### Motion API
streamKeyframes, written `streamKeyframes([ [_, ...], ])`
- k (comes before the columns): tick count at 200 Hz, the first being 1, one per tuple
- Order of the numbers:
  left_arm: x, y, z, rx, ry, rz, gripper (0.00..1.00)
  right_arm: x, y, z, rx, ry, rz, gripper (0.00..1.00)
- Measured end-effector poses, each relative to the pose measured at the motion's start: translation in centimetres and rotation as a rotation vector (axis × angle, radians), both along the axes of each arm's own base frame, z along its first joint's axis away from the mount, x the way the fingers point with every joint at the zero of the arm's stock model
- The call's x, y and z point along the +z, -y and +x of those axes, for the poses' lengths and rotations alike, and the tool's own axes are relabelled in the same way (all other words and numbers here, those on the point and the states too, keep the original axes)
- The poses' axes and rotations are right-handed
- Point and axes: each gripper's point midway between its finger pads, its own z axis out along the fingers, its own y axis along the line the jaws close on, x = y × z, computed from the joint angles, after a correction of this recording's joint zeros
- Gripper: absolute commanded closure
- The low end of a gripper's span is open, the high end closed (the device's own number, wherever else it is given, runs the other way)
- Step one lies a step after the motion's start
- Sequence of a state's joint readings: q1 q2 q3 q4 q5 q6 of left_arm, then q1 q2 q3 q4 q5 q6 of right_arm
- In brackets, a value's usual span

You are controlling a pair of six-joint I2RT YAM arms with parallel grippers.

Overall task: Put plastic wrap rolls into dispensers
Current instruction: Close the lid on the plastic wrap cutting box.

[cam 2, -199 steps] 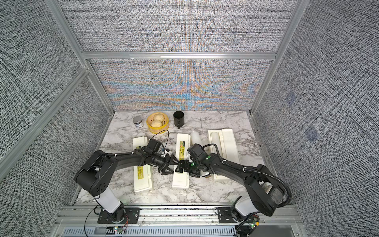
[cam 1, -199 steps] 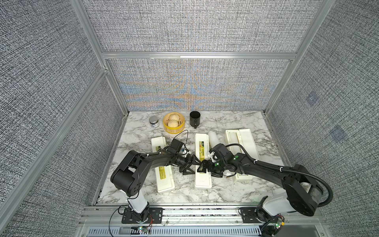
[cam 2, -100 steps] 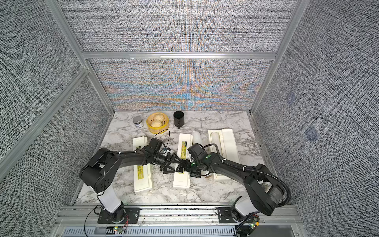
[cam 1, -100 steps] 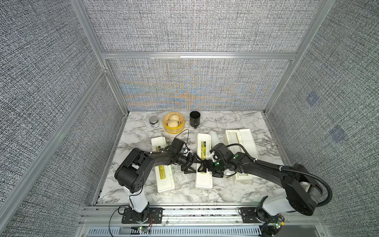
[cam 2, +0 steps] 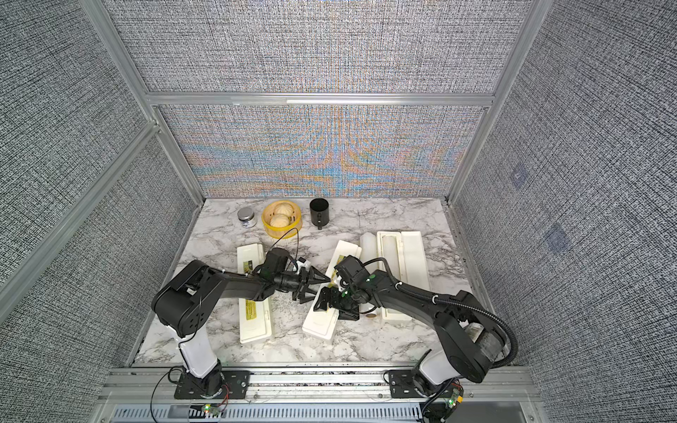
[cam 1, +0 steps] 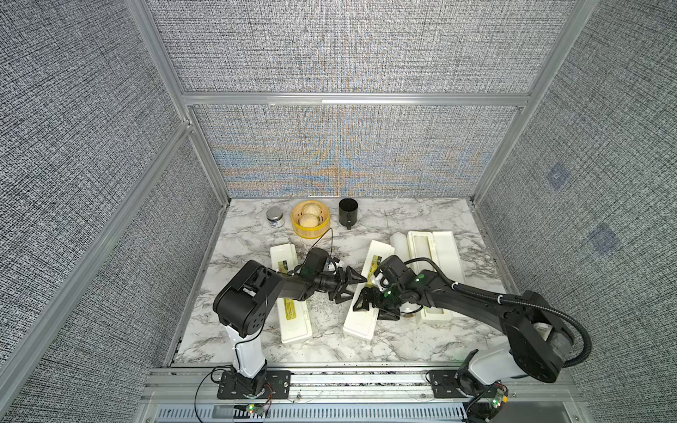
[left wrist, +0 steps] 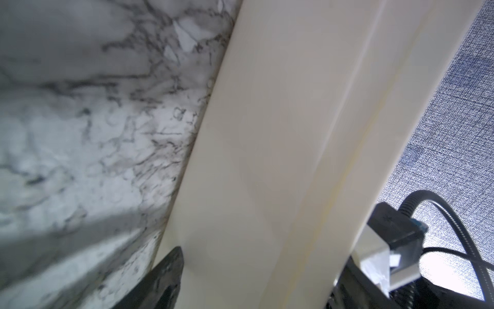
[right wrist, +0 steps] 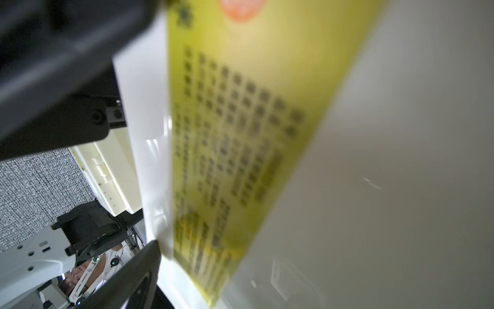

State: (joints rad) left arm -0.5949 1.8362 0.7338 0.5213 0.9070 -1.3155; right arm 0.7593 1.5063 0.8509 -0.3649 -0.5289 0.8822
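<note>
1. Nearest us, the middle dispenser (cam 1: pixel 359 322) has just slewed on the table (cam 1: pixel 329 346). Its near end sits about where it was, but the far end has swung across. It now lies askew, no longer parallel to the left dispenser (cam 1: pixel 295 324), which hasn't budged and has its lid shut.
2. The right fingers (cam 1: pixel 362 302) are set wide, one on each long side of that skewed box. The right wrist view is filled with its yellow-green label. Squeezing or only straddling? I can't tell.
3. The left fingers (cam 1: pixel 353 279) are spread with nothing between them, one tip against the box's side wall. The left arm has reached slightly farther out.
4. My read is that the lid is still down, label up. This looks like bracing and prying, and no roll goes in until it lifts.
5. Farther on, the loose roll (cam 1: pixel 398 243) lies on the table, and the swung end now sits just beside it. Beyond it, the right dispenser (cam 1: pixel 445 256) lies open, seemingly with a roll in its trough.
6. At the back, the steamer (cam 1: pixel 311 233), black cup (cam 1: pixel 348 212) and small tin (cam 1: pixel 274 218) are unchanged.
</note>
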Motion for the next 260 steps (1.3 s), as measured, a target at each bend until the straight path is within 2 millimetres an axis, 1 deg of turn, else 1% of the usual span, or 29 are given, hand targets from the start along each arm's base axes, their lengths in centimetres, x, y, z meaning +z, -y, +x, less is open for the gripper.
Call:
streamKeyframes([
  [21, 0.3, -0.1, 0.6, 0.017, 0.041, 0.056, 0.18, -0.1, -0.4, -0.2, 0.027, 0.011, 0.039, 0.09],
  [37, 0.8, -0.2, 0.6, -0.004, 0.078, 0.115, 0.18, -0.1, -0.6, 0.0, 0.04, 0.033, 0.059, 0.09],
  [53, 0.7, -0.6, 0.6, -0.013, 0.081, 0.156, 0.17, -0.1, -0.5, 0.3, 0.042, 0.045, 0.063, 0.08],
  [67, 0.2, -0.9, -0.4, -0.055, 0.087, 0.184, 0.18, 0.0, -0.3, 0.7, 0.04, 0.06, 0.066, 0.06],
  [107, 0.4, -1.5, -1.7, -0.111, 0.097, 0.202, 0.17, 0.2, 0.6, 1.9, 0.018, 0.101, 0.03, 0.03],
  [144, 0.4, -2.3, -3.2, -0.145, 0.056, 0.208, 0.18, 0.1, 1.9, 4.3, -0.03, 0.148, -0.001, 0.02],
  [192, 0.3, -2.5, -3.2, -0.128, 0.048, 0.197, 0.19, 0.1, 2.8, 5.5, 0.02, 0.114, -0.009, 0.02],
  [260, 0.5, -2.7, -2.7, -0.089, 0.061, 0.203, 0.19, 0.2, 2.6, 6.3, 0.115, 0.061, -0.048, 0.05],
])
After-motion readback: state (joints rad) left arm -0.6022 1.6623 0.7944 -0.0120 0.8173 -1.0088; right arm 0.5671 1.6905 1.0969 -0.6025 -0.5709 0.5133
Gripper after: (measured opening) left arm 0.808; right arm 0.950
